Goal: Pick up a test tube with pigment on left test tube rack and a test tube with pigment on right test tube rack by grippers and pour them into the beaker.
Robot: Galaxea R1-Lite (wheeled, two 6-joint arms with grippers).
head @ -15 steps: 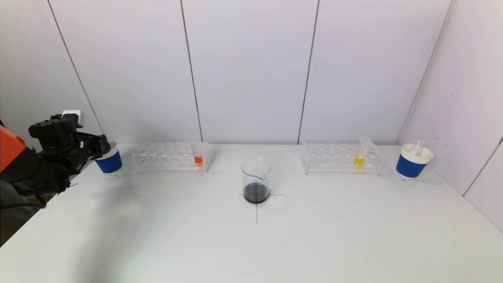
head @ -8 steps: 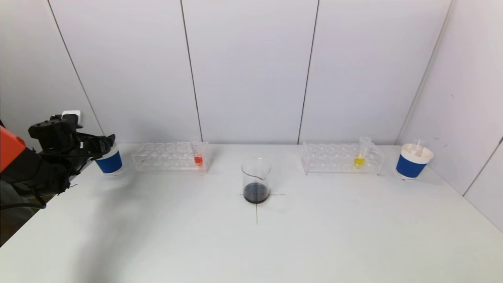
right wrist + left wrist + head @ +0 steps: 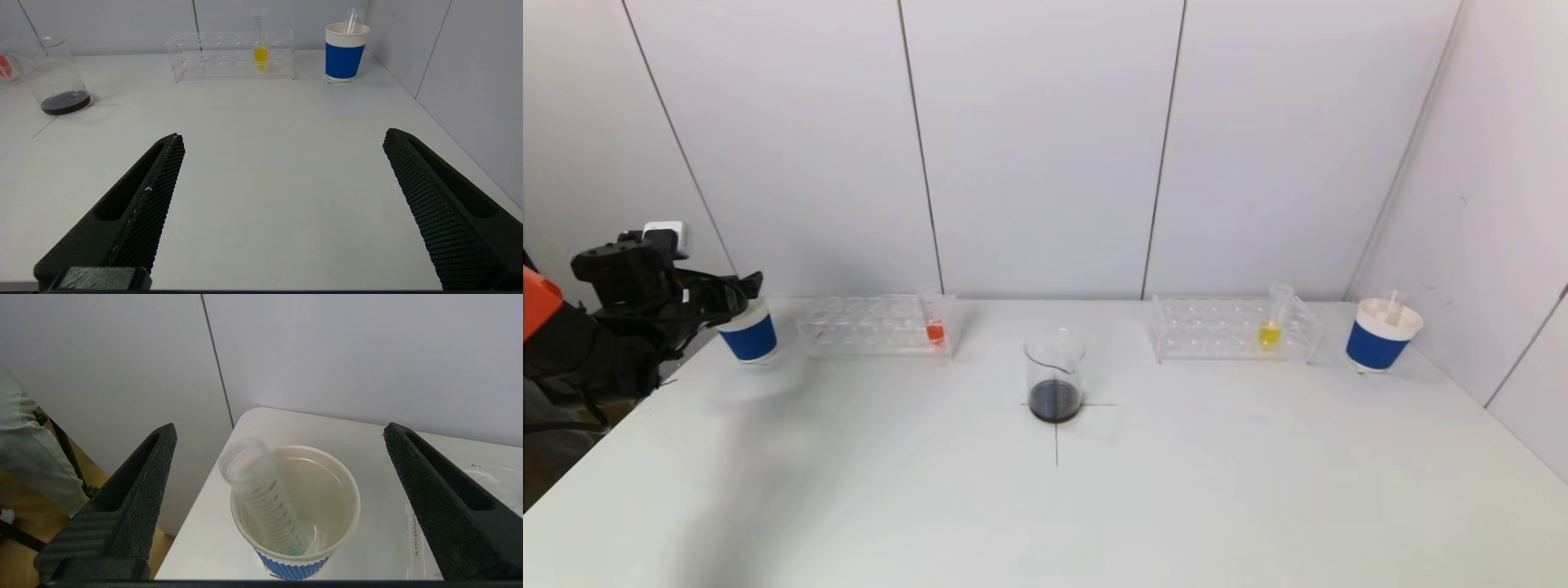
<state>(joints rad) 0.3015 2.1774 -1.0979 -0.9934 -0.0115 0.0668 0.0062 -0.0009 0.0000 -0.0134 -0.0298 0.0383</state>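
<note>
An empty clear plastic test tube [image 3: 261, 494] leans loose inside the blue-and-white paper cup [image 3: 296, 506] straight below the left gripper [image 3: 282, 502], its mouth tipped toward one black finger [image 3: 130, 498], with neither finger touching it; the jaws are spread wide and released around nothing. In the head view that left gripper [image 3: 737, 296] hangs just above the cup [image 3: 748, 333] at the table's far left corner. Just beyond the cup, away from the gripper toward the table's middle, sits the clear left test tube rack [image 3: 876, 327], with a tube of orange-red pigment [image 3: 935, 327] standing upright at its end farthest from the gripper. Farther out again is the clear glass beaker [image 3: 1054, 376], standing on a cross of thin lines with a dark liquid pooled in its bottom. The right gripper [image 3: 282, 204] does not show in the head view; its wrist camera shows it low over the white table [image 3: 261, 163], well back from everything, jaws also spread wide and gripping nothing. Far ahead of it stands the clear right test tube rack [image 3: 231, 55] holding an upright tube of yellow pigment [image 3: 260, 51], and beside that rack, toward the side wall, a second blue-and-white paper cup [image 3: 345, 52] with an empty clear tube [image 3: 354, 20] poking out. The beaker [image 3: 57, 79] lies off to this gripper's inner side.
</note>
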